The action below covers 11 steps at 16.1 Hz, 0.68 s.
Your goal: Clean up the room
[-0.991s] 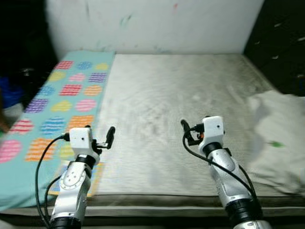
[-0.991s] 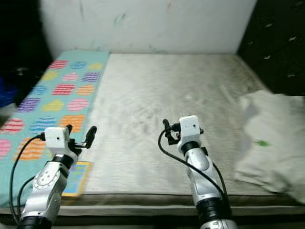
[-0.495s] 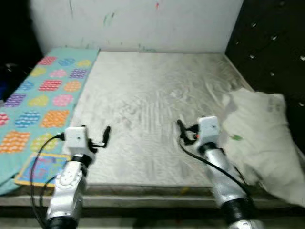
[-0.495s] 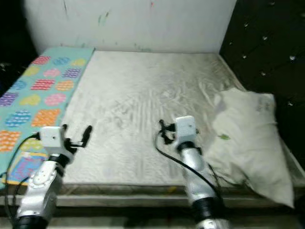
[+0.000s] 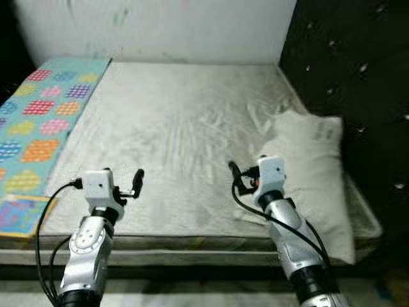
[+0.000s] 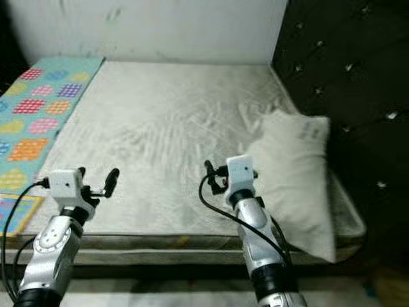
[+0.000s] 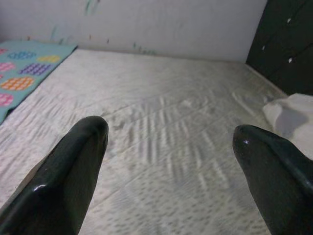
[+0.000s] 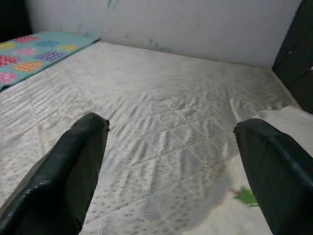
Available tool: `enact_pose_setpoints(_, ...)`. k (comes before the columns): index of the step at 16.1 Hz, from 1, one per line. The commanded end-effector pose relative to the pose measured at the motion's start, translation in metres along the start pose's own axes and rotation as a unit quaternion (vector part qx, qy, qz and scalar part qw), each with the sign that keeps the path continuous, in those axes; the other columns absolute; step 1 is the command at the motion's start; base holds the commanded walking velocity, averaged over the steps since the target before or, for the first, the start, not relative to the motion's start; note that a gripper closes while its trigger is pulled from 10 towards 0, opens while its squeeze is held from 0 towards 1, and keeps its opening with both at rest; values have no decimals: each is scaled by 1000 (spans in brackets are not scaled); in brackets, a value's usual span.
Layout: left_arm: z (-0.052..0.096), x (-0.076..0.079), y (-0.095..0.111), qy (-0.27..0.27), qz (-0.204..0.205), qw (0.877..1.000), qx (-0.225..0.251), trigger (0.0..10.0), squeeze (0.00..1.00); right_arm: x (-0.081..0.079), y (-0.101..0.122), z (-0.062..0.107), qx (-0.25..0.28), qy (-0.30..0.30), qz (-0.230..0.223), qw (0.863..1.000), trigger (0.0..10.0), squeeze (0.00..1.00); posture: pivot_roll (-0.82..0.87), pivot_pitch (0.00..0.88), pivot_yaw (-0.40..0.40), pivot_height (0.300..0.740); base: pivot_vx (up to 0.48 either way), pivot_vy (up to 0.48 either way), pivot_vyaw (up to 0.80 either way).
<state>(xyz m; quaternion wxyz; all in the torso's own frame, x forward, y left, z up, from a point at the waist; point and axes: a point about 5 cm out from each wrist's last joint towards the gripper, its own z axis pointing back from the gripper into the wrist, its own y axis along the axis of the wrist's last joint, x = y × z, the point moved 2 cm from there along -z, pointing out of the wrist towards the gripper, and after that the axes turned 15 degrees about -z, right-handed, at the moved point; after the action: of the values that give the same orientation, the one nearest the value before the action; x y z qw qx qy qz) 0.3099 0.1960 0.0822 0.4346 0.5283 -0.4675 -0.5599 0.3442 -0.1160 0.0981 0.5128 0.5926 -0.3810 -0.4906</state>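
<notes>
Before the robot, a bare quilted mattress point(image 5: 172, 134) is spread out to a pale wall point(image 5: 192, 29) at its far end, with a dark tufted panel point(image 5: 348, 70) along its right side. On the mattress's right part, against that panel, a white pillow point(image 5: 316, 169) is laid, its near end hanging slightly past the mattress's front edge. Along the left side a turquoise mat point(image 5: 38, 121) printed with coloured squares and circles is seen, and just beside its near end a flat colourful book point(image 5: 19, 216) is lying. The left gripper point(image 7: 168, 161) is held above the mattress's near left edge, its two black fingers point(image 7: 63, 176) spread wide and nothing gripped between them. The right gripper point(image 8: 171, 161) is held above the near edge just beside the pillow, its fingers point(image 8: 66, 171) likewise parted wide and empty. A small green mark point(image 8: 246, 197) is visible on the pillow.
</notes>
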Motion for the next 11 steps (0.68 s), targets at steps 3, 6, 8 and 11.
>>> enact_pose_setpoints(3,0,5,3,-10,7,1000,13,10000,0,9,1,2,2,-14,2,1000,10000,0,-105,14,12,740,0,0,0)
enact_pose_setpoints(6,0,6,5,-18,9,1000,20,10000,0,9,1,2,2,-14,2,1000,10000,0,-105,14,12,740,0,0,0)
enact_pose_setpoints(8,0,7,5,-19,10,1000,23,10000,0,9,1,2,2,-13,3,1000,10000,0,-107,12,15,740,261,0,0)
enact_pose_setpoints(11,0,7,6,-22,10,999,24,10000,0,8,1,3,3,-12,3,1000,10000,0,-107,12,15,740,290,0,0)
